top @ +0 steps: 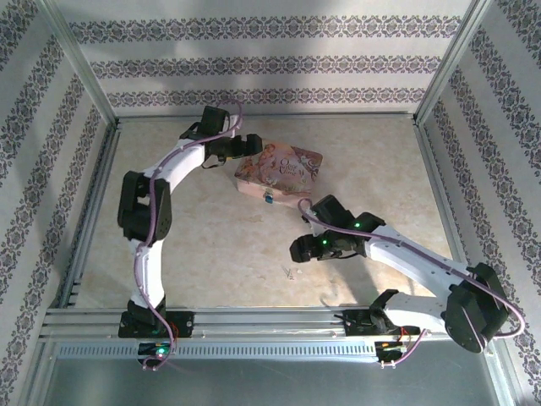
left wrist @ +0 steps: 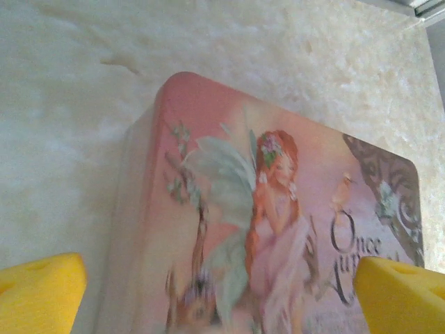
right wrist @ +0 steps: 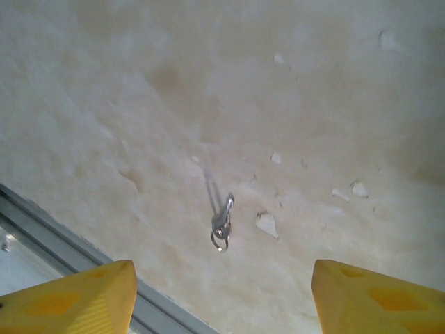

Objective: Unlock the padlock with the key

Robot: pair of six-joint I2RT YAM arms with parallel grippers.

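The padlock (top: 267,200) is a tiny silvery-blue speck hanging at the near edge of the pink tin box (top: 279,169). A small silver key on a ring (right wrist: 222,221) lies flat on the table; in the top view the key (top: 290,272) sits just in front of my right gripper (top: 297,252). In the right wrist view that gripper (right wrist: 222,303) is open above the key, empty, with yellow fingertips (right wrist: 76,299) wide apart. My left gripper (top: 235,150) hovers open over the tin's left end, and its wrist view shows the fairy-printed lid (left wrist: 278,209) between its yellow fingertips (left wrist: 42,292).
The aluminium rail (top: 270,321) runs along the table's near edge, close to the key. White chips of peeled surface (right wrist: 267,224) lie around the key. Patterned walls enclose the table on three sides.
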